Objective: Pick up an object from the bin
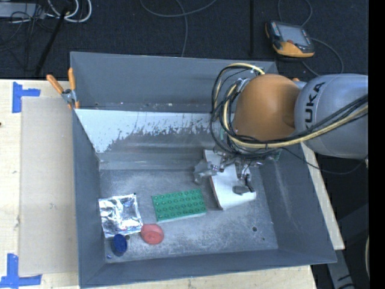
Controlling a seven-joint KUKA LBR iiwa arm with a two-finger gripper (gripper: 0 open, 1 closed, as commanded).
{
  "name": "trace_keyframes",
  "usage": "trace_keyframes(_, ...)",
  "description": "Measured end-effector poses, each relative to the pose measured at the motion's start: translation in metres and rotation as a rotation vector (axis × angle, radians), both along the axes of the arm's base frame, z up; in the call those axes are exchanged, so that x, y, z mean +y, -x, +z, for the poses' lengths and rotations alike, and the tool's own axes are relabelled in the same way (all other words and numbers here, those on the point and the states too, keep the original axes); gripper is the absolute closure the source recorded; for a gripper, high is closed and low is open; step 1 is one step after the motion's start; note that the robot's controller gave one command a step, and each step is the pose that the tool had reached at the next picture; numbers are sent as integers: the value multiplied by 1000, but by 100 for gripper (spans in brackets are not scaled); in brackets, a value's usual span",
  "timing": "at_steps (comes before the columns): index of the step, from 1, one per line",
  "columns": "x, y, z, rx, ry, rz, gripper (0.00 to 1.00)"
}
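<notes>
You are looking at a flat, smooth white block [233, 197] lying on the bin [264, 224] floor, just right of the green studded plate [178, 205]. The gripper [222, 180] is hovering over its upper end, fingers standing apart. Left of the plate, crinkled silver foil [120, 215], a pink disc [152, 234] and a blue cap [119, 244] are lying. The arm [328, 116] is showing "KUKA".

white flat piece [231, 198] | lying askew, corner toward the front | right of centre on bin [180, 264] floor
</notes>
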State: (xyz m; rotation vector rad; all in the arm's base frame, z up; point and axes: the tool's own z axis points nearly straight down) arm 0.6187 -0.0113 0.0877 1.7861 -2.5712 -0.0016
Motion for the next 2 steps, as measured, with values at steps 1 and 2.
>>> trace_keyframes(1, 4, -3, 2, -17, -12, -3, 100)
trace_keyframes(2, -70, 28, 80, -15, -2, 22, 100)
